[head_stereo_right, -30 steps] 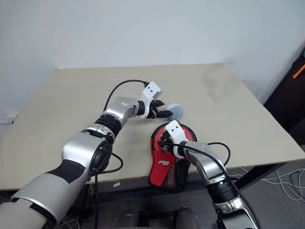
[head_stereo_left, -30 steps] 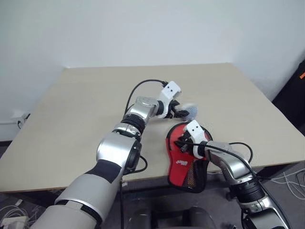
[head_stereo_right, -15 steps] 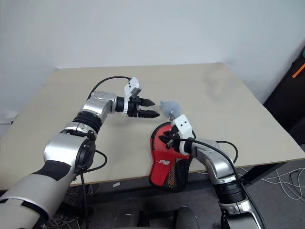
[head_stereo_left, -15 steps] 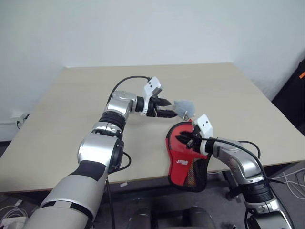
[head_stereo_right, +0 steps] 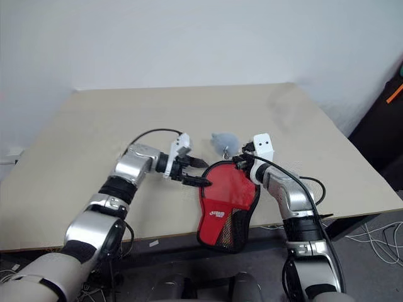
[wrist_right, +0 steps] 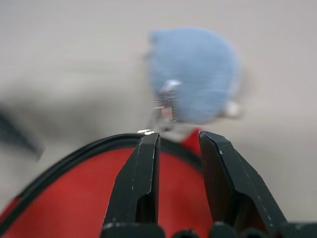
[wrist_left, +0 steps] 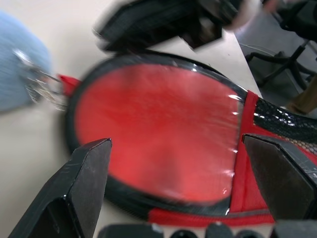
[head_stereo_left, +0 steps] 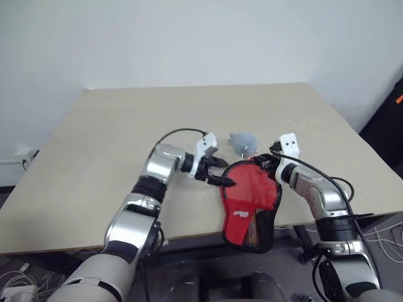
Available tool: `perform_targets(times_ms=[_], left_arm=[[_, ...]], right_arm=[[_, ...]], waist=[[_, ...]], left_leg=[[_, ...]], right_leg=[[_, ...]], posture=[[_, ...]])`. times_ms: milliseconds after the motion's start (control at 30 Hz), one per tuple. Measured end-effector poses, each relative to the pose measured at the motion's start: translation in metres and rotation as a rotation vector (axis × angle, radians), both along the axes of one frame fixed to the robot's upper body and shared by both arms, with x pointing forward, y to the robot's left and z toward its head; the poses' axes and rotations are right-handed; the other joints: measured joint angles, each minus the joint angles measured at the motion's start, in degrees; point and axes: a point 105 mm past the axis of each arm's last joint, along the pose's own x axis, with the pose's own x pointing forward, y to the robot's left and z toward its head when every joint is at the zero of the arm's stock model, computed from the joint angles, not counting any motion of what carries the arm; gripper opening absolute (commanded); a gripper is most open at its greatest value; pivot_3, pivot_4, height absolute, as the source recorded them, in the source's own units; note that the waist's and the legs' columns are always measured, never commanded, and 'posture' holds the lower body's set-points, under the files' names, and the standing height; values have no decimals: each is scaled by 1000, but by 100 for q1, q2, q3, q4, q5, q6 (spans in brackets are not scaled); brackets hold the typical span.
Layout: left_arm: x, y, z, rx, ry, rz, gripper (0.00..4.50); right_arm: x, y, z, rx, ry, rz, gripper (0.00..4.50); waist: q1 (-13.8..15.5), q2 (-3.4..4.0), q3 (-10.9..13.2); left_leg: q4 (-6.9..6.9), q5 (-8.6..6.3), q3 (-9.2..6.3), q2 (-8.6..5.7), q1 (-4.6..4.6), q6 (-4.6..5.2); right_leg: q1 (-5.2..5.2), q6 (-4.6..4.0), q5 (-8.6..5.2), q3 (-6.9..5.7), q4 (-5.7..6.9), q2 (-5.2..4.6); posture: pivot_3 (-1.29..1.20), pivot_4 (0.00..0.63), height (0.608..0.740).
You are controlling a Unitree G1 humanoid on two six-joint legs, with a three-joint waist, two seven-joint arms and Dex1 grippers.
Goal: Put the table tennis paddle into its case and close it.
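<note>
So the red case [head_stereo_left: 249,200] is lying flat at the near edge of the beige table [head_stereo_left: 113,138], round end on the tabletop and the black mesh narrow end [head_stereo_left: 253,233] hanging off the edge toward the robot, white logo [head_stereo_left: 239,214] facing up. In the left wrist view you can see the clear plastic panel [wrist_left: 163,134] with red behind it, which looks like the table tennis paddle's rubber, though I can't say for sure from these shots. Just past the round end there's a fuzzy grey-blue pom-pom charm [head_stereo_left: 242,142] sitting on the table, hooked on by a little metal clip [wrist_right: 166,101] at the top of the case. The left gripper [head_stereo_left: 216,171] is right at the case's left rim, jaws spread wide with nothing between them. The right gripper [head_stereo_left: 267,161] is at the top right of the rim, near the charm; its fingers [wrist_right: 136,183] are only a narrow gap apart over the black edge, and I can't tell if they're pinching anything. Black cables [head_stereo_left: 179,133] loop over both wrists
</note>
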Motion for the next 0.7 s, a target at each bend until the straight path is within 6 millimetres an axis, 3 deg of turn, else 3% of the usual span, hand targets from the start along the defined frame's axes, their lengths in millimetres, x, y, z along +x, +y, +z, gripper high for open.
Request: perform_targets(times_ms=[167,500,700], left_arm=[[5,1,-10,41,84,108,4478],[12,16,0,71,282,255,4478],[13,31,-5,92,372,370,4478]], right_arm=[[2,-18,-7,-12,31,-52,1289],[2,-14,-9,-2,35,-64,1289],[-3,-17,-16,-6,49,-82,1289]], waist=[[-9,2,0],[-9,3,0],[-4,3,0]], left_leg=[[-3,0,-2,2,2,0],[-4,0,-8,2,3,0],[-4,0,-9,1,3,-2]], right_leg=[[-2,1,0,3,0,3],[-2,2,-1,5,0,1],[-1,2,-1,5,-1,1]], posture=[[0,0,724],[0,0,724],[0,0,724]])
